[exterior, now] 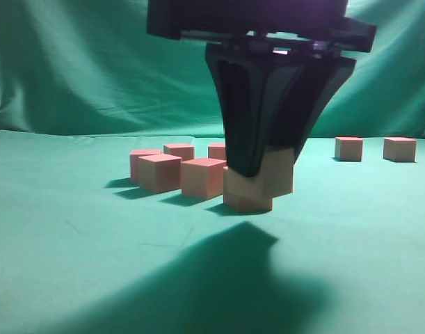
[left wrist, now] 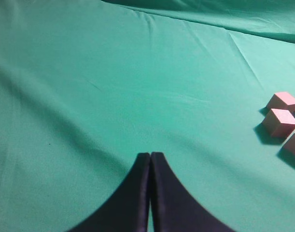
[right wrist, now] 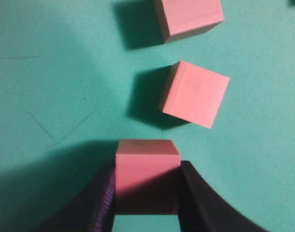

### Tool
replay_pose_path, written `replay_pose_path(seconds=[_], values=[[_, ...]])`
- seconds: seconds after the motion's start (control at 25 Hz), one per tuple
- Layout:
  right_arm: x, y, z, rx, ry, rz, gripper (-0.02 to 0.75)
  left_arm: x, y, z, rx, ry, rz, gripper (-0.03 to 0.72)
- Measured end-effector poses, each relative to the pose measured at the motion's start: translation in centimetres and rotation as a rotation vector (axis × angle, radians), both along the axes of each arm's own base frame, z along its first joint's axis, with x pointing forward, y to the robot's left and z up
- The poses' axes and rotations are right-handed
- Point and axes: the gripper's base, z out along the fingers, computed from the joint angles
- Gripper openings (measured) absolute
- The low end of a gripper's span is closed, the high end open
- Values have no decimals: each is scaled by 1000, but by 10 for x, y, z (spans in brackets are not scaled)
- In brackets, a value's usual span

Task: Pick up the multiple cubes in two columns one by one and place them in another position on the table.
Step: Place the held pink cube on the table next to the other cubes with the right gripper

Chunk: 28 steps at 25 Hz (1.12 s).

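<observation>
The right black two-fingered gripper [exterior: 257,167] is reaching down from the top of the exterior view and is clamping one small pink-topped, tan-sided solid cube [exterior: 268,174] between its two fingers. In the right wrist view the same gripper [right wrist: 146,193] is pressing one finger against each side of the held cube [right wrist: 147,181], and the cube's pink top is facing the camera. In the exterior view the held cube is lifted above the table beside its neighbours.

The broad flat table covered in wrinkled teal-green cloth [exterior: 66,229] is carrying the remaining cubes. A cluster of loose cubes [exterior: 160,171] is standing just to the left of the gripper in the exterior view, arranged in two short rows running away from the camera. Another cube [exterior: 247,191] is standing just below and to the left of the held one in the exterior view. Two separate cubes [exterior: 349,148] are standing well apart to the right, near the back of the table. The right wrist view is showing two of the loose cubes [right wrist: 194,94] lying in a line ahead of the held one.

The left black gripper [left wrist: 150,159] is hovering over bare cloth with its fingers pressed together and holding nothing. Several cubes [left wrist: 279,122] are visible at the right edge of the left wrist view.
</observation>
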Motion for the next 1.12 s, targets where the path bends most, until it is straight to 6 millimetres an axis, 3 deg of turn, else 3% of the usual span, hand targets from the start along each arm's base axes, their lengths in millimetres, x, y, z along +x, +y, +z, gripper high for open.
replay_pose_path(seconds=[0.6,0.88,1.12], values=[[0,4,0,19,-14,83,265,0,0,0,0,0,0,0],[3,6,-18,-39,11,123,265,0,0,0,0,0,0,0],[4,6,-18,-47,2,129,265,0,0,0,0,0,0,0]])
